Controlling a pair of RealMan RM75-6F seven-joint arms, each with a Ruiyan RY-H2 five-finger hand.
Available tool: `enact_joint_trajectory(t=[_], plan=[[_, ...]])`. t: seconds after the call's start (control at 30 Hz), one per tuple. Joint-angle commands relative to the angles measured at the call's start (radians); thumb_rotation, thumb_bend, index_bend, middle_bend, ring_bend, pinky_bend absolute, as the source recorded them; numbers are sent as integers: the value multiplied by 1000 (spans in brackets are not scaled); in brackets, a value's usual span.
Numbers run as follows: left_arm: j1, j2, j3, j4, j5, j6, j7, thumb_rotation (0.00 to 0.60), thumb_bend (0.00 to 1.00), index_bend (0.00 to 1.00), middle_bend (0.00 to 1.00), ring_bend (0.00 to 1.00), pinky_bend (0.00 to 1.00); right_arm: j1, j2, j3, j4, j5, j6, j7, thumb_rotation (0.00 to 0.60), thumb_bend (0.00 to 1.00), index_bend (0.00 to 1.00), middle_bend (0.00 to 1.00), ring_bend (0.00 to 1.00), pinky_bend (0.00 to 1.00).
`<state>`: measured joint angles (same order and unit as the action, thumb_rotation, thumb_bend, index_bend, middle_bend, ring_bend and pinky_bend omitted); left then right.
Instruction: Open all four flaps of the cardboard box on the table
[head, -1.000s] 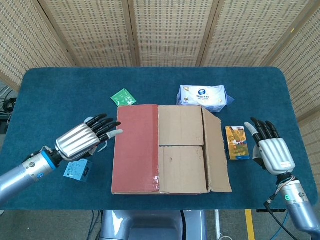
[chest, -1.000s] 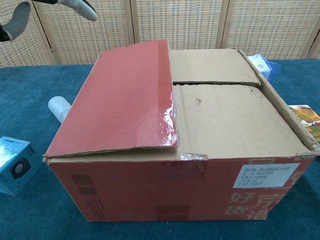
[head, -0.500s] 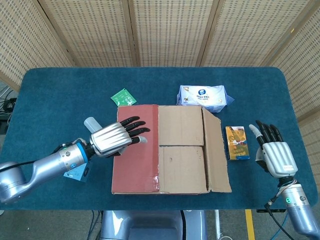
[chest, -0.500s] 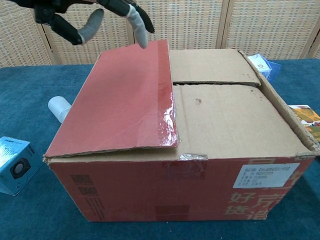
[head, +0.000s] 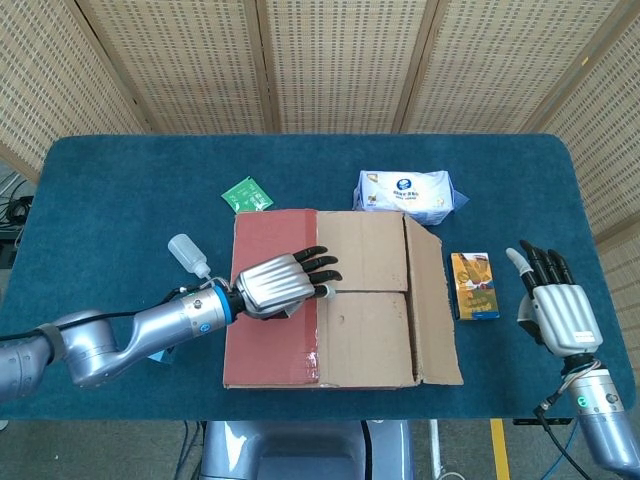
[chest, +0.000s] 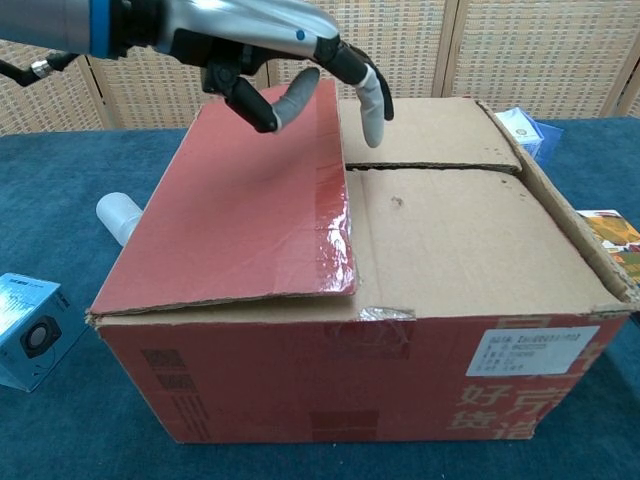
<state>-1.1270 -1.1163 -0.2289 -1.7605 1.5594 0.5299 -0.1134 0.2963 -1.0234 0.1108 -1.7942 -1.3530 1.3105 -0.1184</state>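
The box (head: 335, 300) is set near the table's (head: 110, 200) front edge, about midway along it, its long axis parallel to that edge. The right flap stands open, the other three are still down; the red flap (head: 272, 300) is hinged on the left side, its free edge toward the middle. The left hand (head: 285, 283) is held above that edge, fingers spread, nothing gripped. The right hand (head: 556, 308) is open, well apart. The glossy taped edge may be slipped off, or the box dragged rather than the flap lifted.
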Motion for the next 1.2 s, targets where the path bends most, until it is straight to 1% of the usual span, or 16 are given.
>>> enact_joint_trajectory(t=[0.03, 0.27, 0.43, 0.7, 1.07, 1.2], plan=[[-29, -41, 2, 22, -56, -29, 50, 600, 1000, 287, 158, 40, 0, -2, 0, 1, 2, -1, -1, 3, 600, 956, 0, 0, 0, 0], [-53, -70, 7, 35, -120, -42, 104, 600, 1000, 297, 171, 45, 0, -5, -2, 2, 8, -3, -4, 11, 600, 956, 0, 0, 0, 0], [-52, -62, 14, 25, -155, -23, 140, 600, 1000, 364, 237, 90, 0, -8, -6, 4, 17, -2, -7, 22, 600, 956, 0, 0, 0, 0], [-49, -48, 26, 8, -178, -4, 171, 600, 1000, 433, 335, 163, 0, -6, -10, 8, 20, -7, -11, 30, 600, 956, 0, 0, 0, 0], [-34, -9, 33, -28, -191, 32, 175, 600, 1000, 447, 397, 210, 0, -8, -14, 12, 18, -8, -13, 28, 600, 956, 0, 0, 0, 0], [-26, 20, 34, -44, -187, 42, 170, 600, 1000, 448, 415, 226, 0, -7, -14, 13, 17, -8, -14, 27, 600, 956, 0, 0, 0, 0]])
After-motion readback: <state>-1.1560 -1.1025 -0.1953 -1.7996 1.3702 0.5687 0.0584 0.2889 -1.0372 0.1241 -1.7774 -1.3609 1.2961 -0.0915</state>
